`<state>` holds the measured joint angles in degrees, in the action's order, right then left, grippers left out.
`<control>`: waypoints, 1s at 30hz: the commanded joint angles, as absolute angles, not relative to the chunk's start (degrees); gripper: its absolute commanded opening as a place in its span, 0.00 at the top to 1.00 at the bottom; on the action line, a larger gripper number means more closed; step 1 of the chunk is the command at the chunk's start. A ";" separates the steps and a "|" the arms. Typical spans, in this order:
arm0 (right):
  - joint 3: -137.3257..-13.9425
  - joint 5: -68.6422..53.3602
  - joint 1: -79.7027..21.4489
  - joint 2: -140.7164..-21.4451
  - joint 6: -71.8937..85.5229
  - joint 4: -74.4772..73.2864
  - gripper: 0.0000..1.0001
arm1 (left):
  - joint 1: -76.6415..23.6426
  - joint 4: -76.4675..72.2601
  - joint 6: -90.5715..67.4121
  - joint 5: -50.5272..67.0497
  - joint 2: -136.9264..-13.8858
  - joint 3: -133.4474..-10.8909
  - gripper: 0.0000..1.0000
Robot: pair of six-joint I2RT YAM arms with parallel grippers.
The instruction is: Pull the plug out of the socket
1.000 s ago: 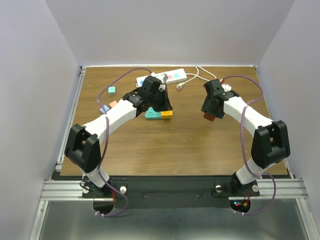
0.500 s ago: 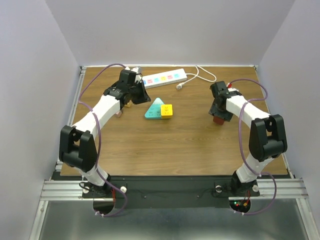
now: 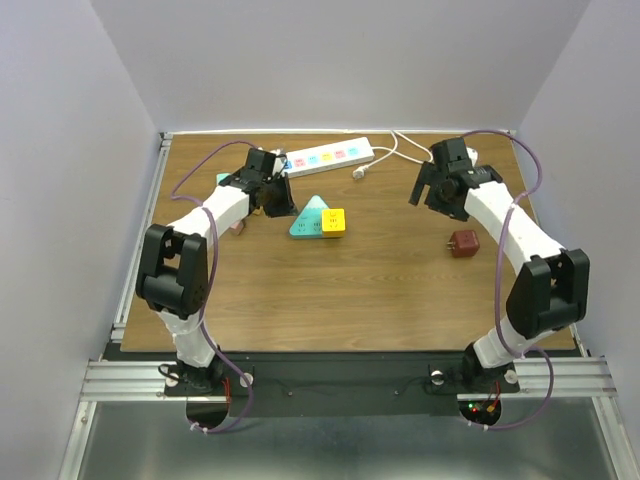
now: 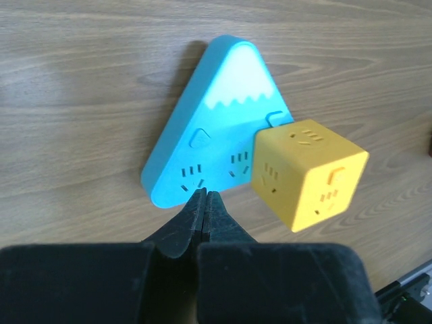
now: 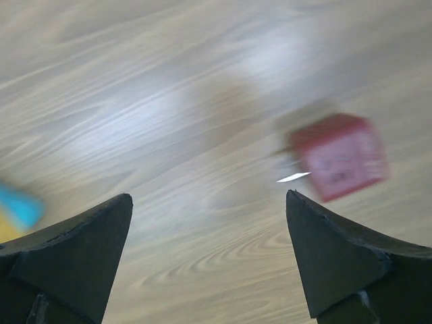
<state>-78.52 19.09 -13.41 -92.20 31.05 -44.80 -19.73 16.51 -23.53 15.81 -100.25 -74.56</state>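
Note:
The socket (image 3: pixel 330 157), a long white power strip with pastel outlet faces, lies at the back of the table with nothing plugged into it. A red cube plug (image 3: pixel 463 243) rests free on the wood at the right, blurred in the right wrist view (image 5: pixel 341 156). My right gripper (image 3: pixel 432 200) hovers left of and behind it, jaws wide open and empty (image 5: pixel 209 196). My left gripper (image 3: pixel 283 203) is shut on nothing, its tips (image 4: pixel 204 196) at the near edge of the teal triangular block (image 4: pixel 209 135).
A yellow cube (image 4: pixel 307 172) sits against the teal triangular block (image 3: pixel 310 218) mid-table. The strip's thin white cord ends in a white plug (image 3: pixel 358 174) beside it. Small coloured blocks (image 3: pixel 222 180) lie by the left arm. Walls enclose three sides.
My right gripper opened and let go of the red cube, which now lies on the table, then rose toward the back. My left gripper swung to the left and came lower.

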 commanded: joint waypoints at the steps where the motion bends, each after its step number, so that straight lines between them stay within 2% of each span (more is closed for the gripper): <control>1: -84.18 4.06 -16.78 -89.82 23.21 -41.75 0.00 | -19.34 13.81 -21.36 18.01 -101.86 -75.06 1.00; 9: -92.35 -1.48 -28.81 -100.26 19.25 -40.79 0.00 | -19.34 9.76 -21.18 23.45 -104.58 -75.41 1.00; 19: -104.49 -3.34 -33.75 -111.79 18.98 -40.78 0.00 | -20.21 10.11 -17.76 27.95 -111.09 -77.87 1.00; 30: -110.03 -0.53 -37.26 -120.58 20.92 -44.29 0.00 | -20.22 9.84 -17.75 28.13 -114.69 -80.51 1.00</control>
